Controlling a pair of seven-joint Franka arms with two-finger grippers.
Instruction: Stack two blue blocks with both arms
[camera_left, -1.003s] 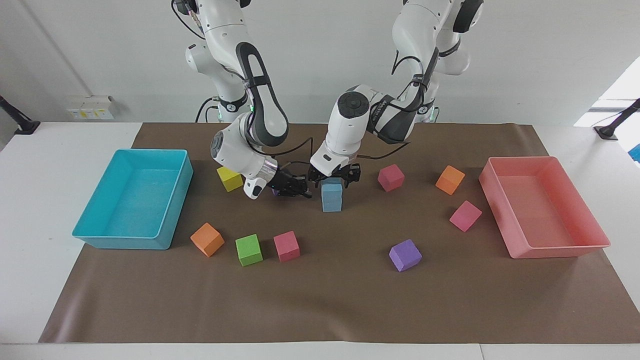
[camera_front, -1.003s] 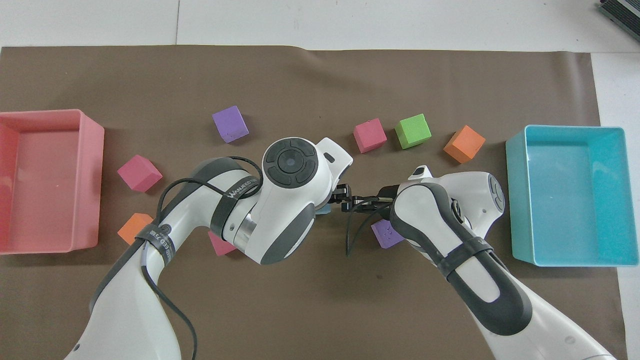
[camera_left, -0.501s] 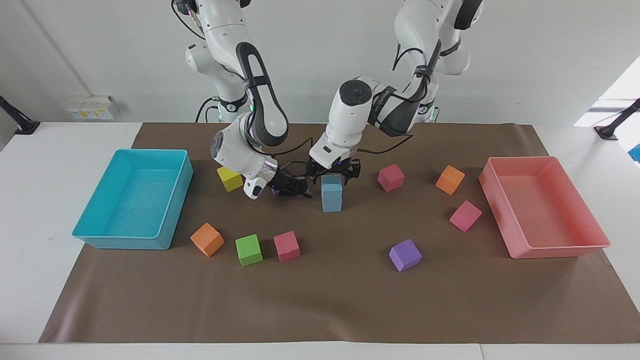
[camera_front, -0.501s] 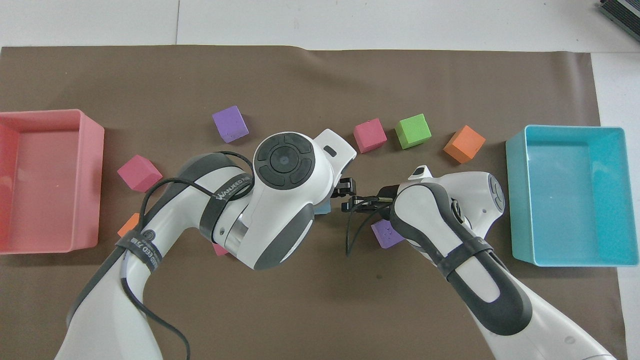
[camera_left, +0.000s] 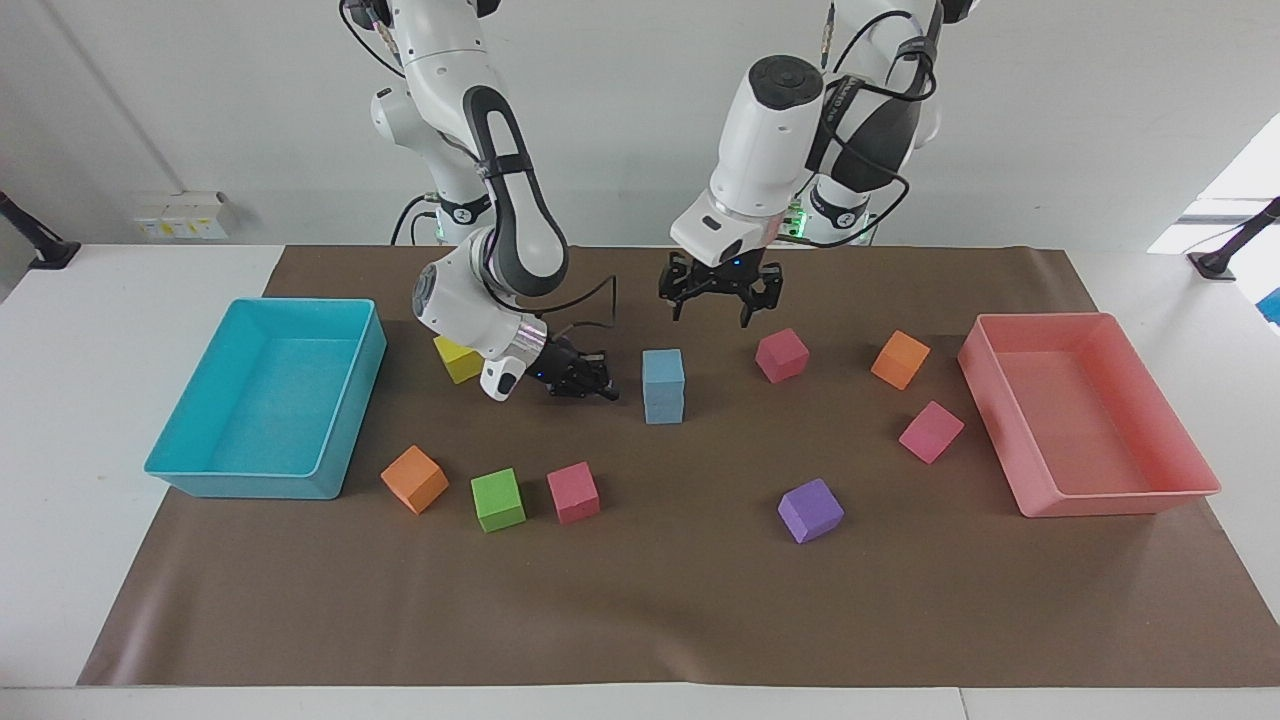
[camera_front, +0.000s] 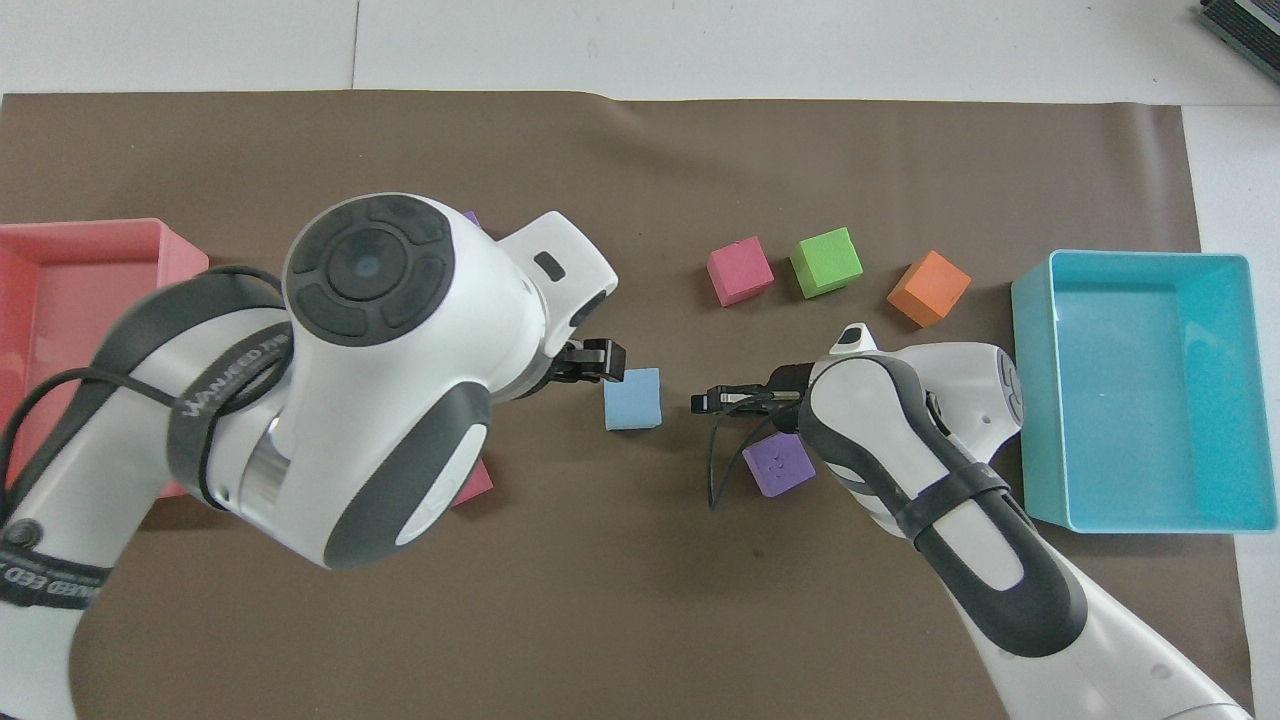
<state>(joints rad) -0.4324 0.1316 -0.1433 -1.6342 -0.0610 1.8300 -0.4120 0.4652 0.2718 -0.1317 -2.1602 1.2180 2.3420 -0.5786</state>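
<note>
Blocks (camera_left: 663, 385) stand stacked below my open, empty left pincer (camera_left: 720, 297); right pincer (camera_left: 583, 383) beside them, grip unreadable. Only retreat remains, I judge.

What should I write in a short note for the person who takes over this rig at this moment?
Left hand: open, empty, raised over the mat beside the stack, toward the pink tray.
Right hand: low over the mat, beside the stack toward the turquoise tray, not touching it. Whether it is open I cannot tell.
Blue blocks: one sits squarely on the other at the middle of the mat, free of both hands.
Done: the stack stands by itself.
Left: probably only to draw both arms away without bumping the stack.
</note>
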